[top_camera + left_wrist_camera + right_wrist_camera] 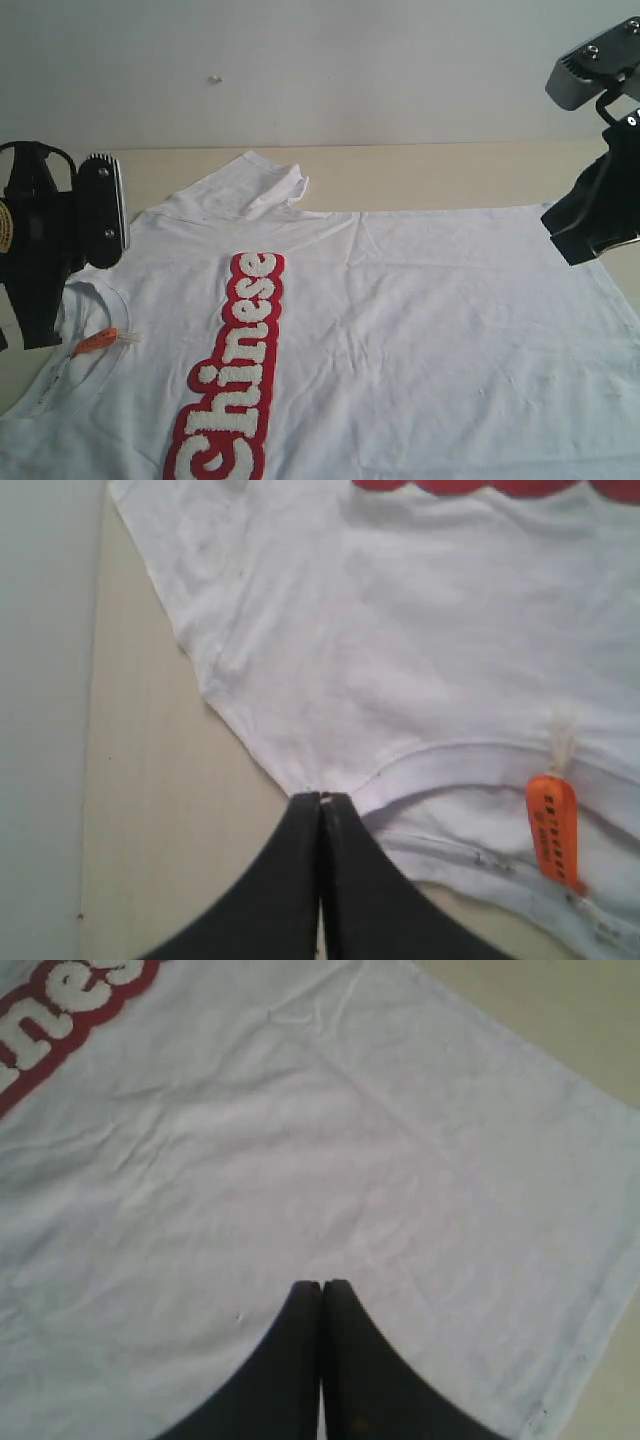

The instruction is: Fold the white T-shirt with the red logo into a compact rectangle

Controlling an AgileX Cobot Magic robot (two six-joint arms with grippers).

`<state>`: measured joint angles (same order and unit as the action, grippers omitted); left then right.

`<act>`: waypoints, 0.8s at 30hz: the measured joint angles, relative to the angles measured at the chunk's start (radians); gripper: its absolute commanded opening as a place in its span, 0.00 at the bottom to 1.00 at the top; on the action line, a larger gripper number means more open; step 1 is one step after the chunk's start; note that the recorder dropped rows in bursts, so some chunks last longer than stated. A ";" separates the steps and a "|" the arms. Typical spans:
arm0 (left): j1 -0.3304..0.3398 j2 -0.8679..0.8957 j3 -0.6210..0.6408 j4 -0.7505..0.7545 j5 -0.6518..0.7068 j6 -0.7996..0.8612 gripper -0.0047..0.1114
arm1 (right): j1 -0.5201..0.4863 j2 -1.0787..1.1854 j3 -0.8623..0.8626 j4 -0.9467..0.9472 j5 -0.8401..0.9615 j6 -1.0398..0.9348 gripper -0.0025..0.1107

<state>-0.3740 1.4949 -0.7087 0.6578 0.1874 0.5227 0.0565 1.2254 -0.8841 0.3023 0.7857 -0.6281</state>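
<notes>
We see left hand (322,805) closed, empty, white T-shirt (400,660) collar edge at its tips, orange neck tag (555,825) near; right hand (322,1288) closed, empty, over plain fabric.

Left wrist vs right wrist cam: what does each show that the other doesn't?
Left wrist only: the collar with its orange tag, and the left gripper, shut, tips at the T-shirt shoulder edge.
Right wrist only: white letters on the logo, the hem, and the right gripper, shut over plain fabric.
Both: the T-shirt, some red of the logo, bare table.
</notes>
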 measured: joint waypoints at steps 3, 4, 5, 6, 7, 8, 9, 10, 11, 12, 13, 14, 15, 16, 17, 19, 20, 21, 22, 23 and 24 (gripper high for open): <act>0.000 0.010 0.000 -0.002 0.046 0.071 0.04 | 0.000 0.004 0.000 -0.003 -0.002 -0.038 0.02; 0.000 0.010 0.000 -0.004 0.061 0.085 0.04 | 0.000 0.009 0.000 -0.015 0.001 -0.078 0.02; 0.000 0.010 0.000 -0.007 0.087 0.104 0.04 | 0.000 0.018 -0.003 -0.035 0.011 -0.141 0.02; 0.000 0.010 0.000 -0.014 0.106 0.118 0.04 | 0.000 0.031 -0.004 -0.060 0.025 -0.210 0.02; 0.000 0.010 0.000 -0.027 0.129 0.134 0.04 | 0.000 0.047 -0.004 -0.083 0.037 -0.264 0.02; 0.000 0.010 0.000 -0.058 0.153 0.169 0.04 | 0.000 0.067 -0.004 -0.116 0.053 -0.324 0.02; 0.000 0.010 -0.003 -0.095 0.180 0.203 0.04 | 0.000 0.089 -0.004 -0.151 0.064 -0.372 0.02; 0.000 0.010 -0.008 -0.165 0.209 0.260 0.04 | 0.000 0.112 -0.004 -0.185 0.073 -0.406 0.02; 0.000 0.010 -0.018 -0.253 0.244 0.332 0.04 | 0.000 0.130 -0.004 -0.209 0.076 -0.430 0.02; 0.000 0.010 -0.033 -0.334 0.276 0.415 0.04 | 0.000 0.153 -0.004 -0.237 0.081 -0.444 0.02; 0.000 0.010 -0.052 -0.438 0.317 0.501 0.04 | 0.000 0.176 -0.004 -0.259 0.082 -0.454 0.02; 0.000 0.010 -0.069 -0.514 0.350 0.563 0.04 | 0.000 0.193 -0.004 -0.272 0.083 -0.462 0.02; 0.000 0.010 -0.091 -0.599 0.389 0.631 0.04 | 0.000 0.213 -0.004 -0.287 0.083 -0.475 0.02; 0.000 0.010 -0.114 -0.669 0.423 0.682 0.04 | 0.000 0.231 -0.004 -0.296 0.083 -0.486 0.02; 0.000 0.010 -0.132 -0.727 0.451 0.711 0.04 | 0.000 0.249 -0.004 -0.302 0.083 -0.499 0.02; 0.000 0.010 -0.171 -0.800 0.493 0.755 0.04 | 0.000 0.278 -0.004 -0.302 0.083 -0.538 0.02; 0.000 0.012 -0.186 -0.823 0.514 0.771 0.04 | 0.000 0.287 -0.004 -0.302 0.081 -0.556 0.02; 0.004 0.014 -0.197 -0.839 0.538 0.783 0.04 | 0.000 0.298 -0.004 -0.302 0.079 -0.570 0.02; 0.007 0.018 -0.208 -0.847 0.560 0.791 0.04 | 0.000 0.305 -0.004 -0.302 0.077 -0.581 0.02; 0.013 0.026 -0.212 -0.853 0.582 0.797 0.04 | 0.000 0.311 -0.004 -0.302 0.076 -0.583 0.02; 0.023 0.039 -0.221 -0.858 0.616 0.802 0.04 | 0.000 0.319 -0.004 -0.308 0.074 -0.588 0.02</act>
<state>-0.3511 1.5342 -0.9293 -0.2000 0.8037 1.3244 0.0565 1.5448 -0.8883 -0.0057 0.8600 -1.2161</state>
